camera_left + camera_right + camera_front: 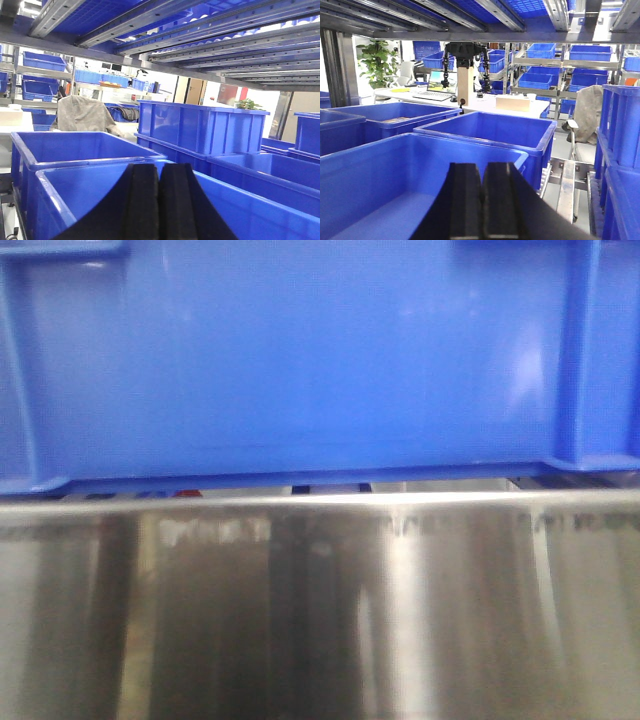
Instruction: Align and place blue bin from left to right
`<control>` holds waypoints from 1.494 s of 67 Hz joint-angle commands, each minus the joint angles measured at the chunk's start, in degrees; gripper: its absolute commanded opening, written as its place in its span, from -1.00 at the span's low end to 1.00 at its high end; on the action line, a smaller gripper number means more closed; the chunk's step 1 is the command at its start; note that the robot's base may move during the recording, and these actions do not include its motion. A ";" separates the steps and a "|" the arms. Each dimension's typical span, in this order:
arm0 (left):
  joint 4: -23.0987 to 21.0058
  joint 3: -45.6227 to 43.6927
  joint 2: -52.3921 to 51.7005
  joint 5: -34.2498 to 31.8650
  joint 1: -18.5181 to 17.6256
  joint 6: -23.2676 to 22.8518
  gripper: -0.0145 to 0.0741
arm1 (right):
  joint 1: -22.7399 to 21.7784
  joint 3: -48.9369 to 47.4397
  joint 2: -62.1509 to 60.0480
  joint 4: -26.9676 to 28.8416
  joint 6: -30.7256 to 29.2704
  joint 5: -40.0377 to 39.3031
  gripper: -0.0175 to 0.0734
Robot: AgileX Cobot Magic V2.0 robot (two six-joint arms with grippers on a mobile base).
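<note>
The blue bin [300, 360] fills the upper half of the front view: a smooth bright-blue side wall with raised ribs at both ends, resting on a steel shelf. Neither gripper shows in that view. In the left wrist view, my left gripper [158, 167] is shut, black pads pressed together with nothing between them, held over the open inside of a bright-blue bin [75, 200]. In the right wrist view, my right gripper [482, 166] is likewise shut and empty, above the inside of a bright-blue bin [385, 185] near its far rim.
A steel shelf front [320, 610] spans below the bin. Shelf rails [150, 30] run close overhead. More blue bins [200, 125] [490, 130] stand behind and beside. Metal rails [567, 185] lie at right. A cloth-draped chair [82, 115] sits beyond.
</note>
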 commanded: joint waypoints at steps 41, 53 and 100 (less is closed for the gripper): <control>0.26 0.10 -0.25 -0.99 -0.40 0.12 -0.92 | 0.03 0.17 -0.35 -0.53 -0.46 -1.25 -0.77; 0.26 0.10 -0.25 -0.99 -0.40 0.12 -0.92 | 0.03 0.17 -0.36 -0.53 -0.46 -1.76 -0.77; 0.26 0.10 -0.25 -0.99 -0.40 0.12 -0.92 | 0.03 0.17 -0.36 -0.53 -0.46 -2.14 -0.77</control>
